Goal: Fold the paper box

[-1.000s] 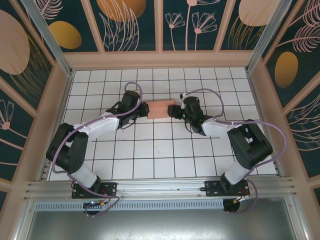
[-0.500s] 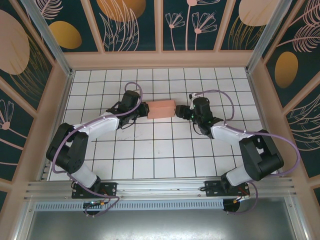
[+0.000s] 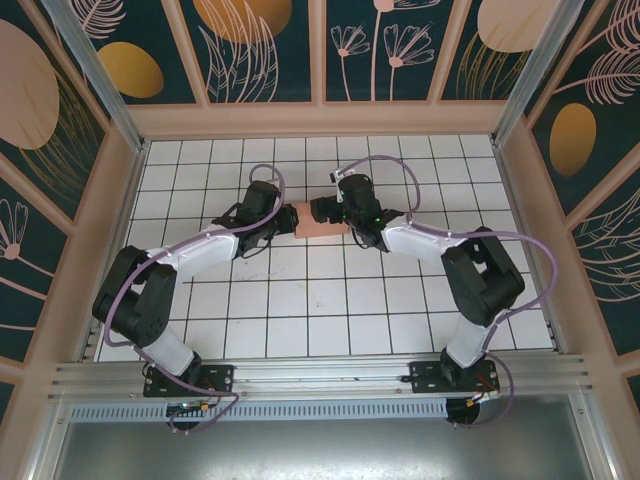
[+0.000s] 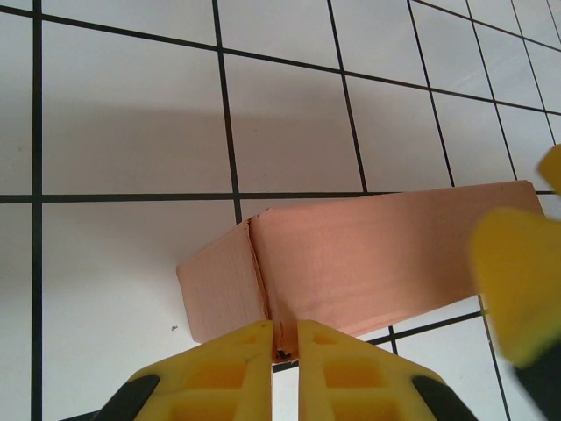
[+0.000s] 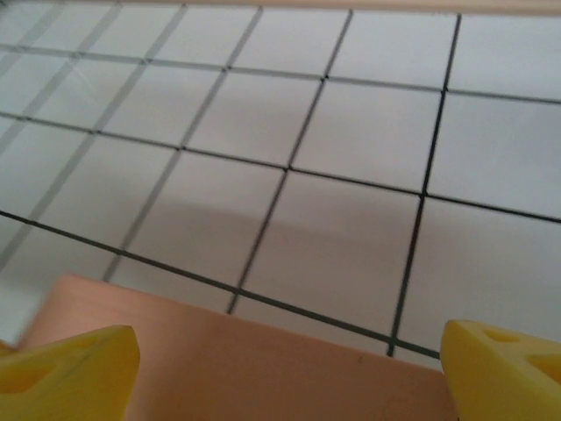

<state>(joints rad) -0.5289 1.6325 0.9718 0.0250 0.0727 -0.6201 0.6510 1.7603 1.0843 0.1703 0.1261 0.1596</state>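
The paper box (image 3: 322, 229) is a small salmon-pink closed box lying on the white tiled floor near the middle back. My left gripper (image 3: 286, 220) is at its left end. In the left wrist view, its yellow fingers (image 4: 237, 351) are shut on a thin card edge at the box's (image 4: 377, 259) near corner. My right gripper (image 3: 327, 210) hovers over the top of the box. Its fingertips (image 5: 74, 364) stand wide open, with the box's (image 5: 254, 368) pink top face between and below them. One right finger (image 4: 517, 281) shows blurred beside the box.
The tiled floor (image 3: 330, 310) has free room in front of the box, between the two arms. Wooden-framed patterned walls (image 3: 320, 118) close off the back and both sides. A metal rail (image 3: 320, 375) runs along the near edge.
My right arm drew away from the box's right end, then swung left over the box's top while its jaws opened wider. The left gripper and the box stayed put.
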